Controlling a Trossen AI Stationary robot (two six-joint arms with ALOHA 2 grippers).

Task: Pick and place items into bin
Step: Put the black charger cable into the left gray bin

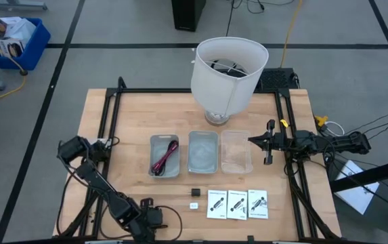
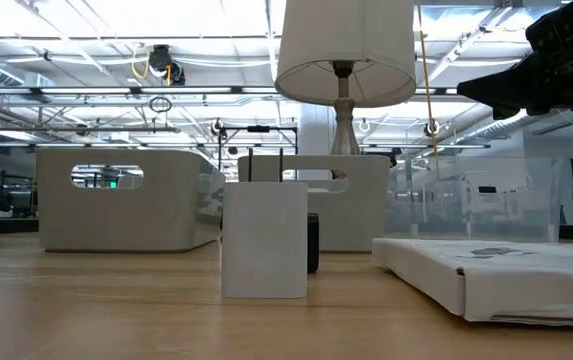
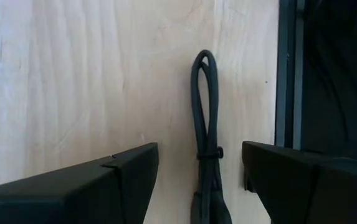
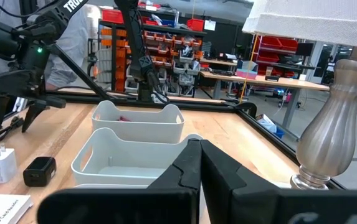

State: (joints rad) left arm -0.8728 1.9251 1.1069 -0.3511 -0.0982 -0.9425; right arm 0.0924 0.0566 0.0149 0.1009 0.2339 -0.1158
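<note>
Wooden table: left gripper spread astride a black cable.

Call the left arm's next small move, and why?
Probably lower the left gripper straight down onto the black cable. Its fingers are open, the looped cable lies on the table between them, and nothing is gripped yet.
</note>
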